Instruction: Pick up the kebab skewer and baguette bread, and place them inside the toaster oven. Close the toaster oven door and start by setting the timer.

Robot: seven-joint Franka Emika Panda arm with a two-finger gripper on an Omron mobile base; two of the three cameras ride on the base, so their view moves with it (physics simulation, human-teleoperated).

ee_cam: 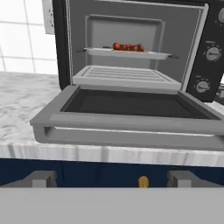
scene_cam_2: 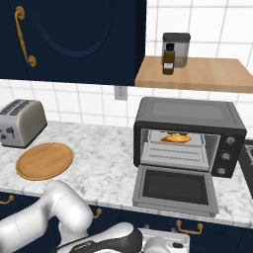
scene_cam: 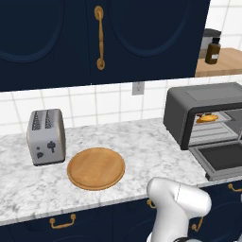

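My arm is glossy white, built of fat rounded links; in the left base view it bulges up at the lower right of the frame, with a thin dashed seam curving across its shell. In the right base view, lower left, the same white shell meets a dark, almost black joint band with a pale rim. My pincer ends in two small, blocky grey fingertips, near the bottom of the hand view.

A white marble table carries, ahead of the jaws, the dark grey toaster oven with its toaster oven door dropped flat; farther left sit a round wooden board and silver toaster.
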